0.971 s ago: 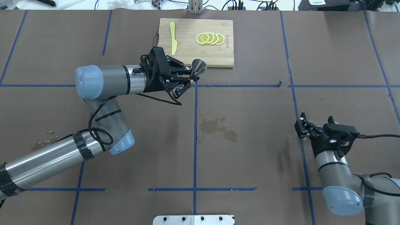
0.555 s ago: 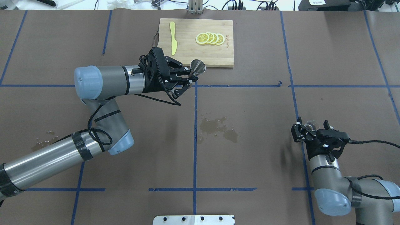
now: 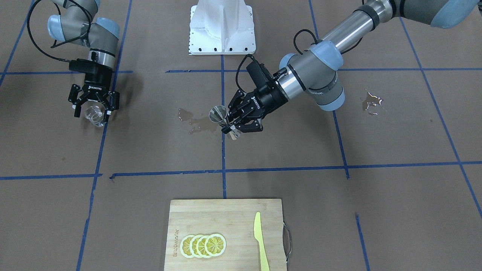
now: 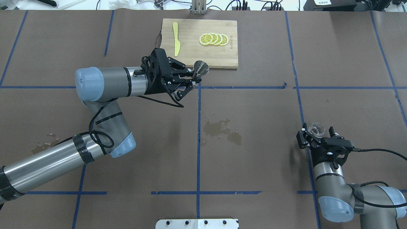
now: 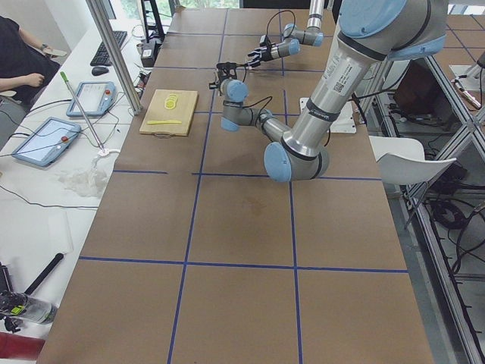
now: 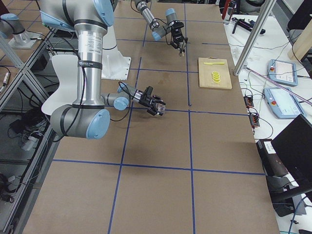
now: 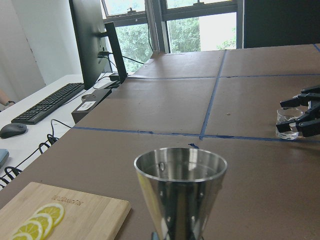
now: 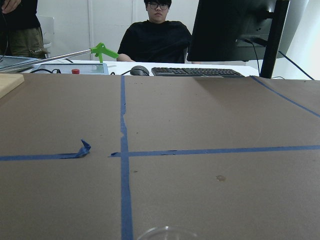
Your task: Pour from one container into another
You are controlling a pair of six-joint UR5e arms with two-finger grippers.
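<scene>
Overhead exterior | left gripper [image 4: 195, 79] grasping shiny steel jigger [image 4: 201, 67] | right gripper [image 4: 317, 133] spread around clear cup [image 4: 316, 128]

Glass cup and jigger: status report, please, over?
Left end effector shut on jigger. Right end effector open around glass cup. Wet patch on table between them.

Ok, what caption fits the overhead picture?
Left gripper holds a steel jigger near the cutting board; right gripper open around a glass cup.

The grey steel jigger [image 4: 201, 68], 2 cones joined at a narrow waist, is held upright, open mouth up, above the table's middle. The small clear glass cup [image 4: 316, 128] stands upright toward the table's right edge.
</scene>
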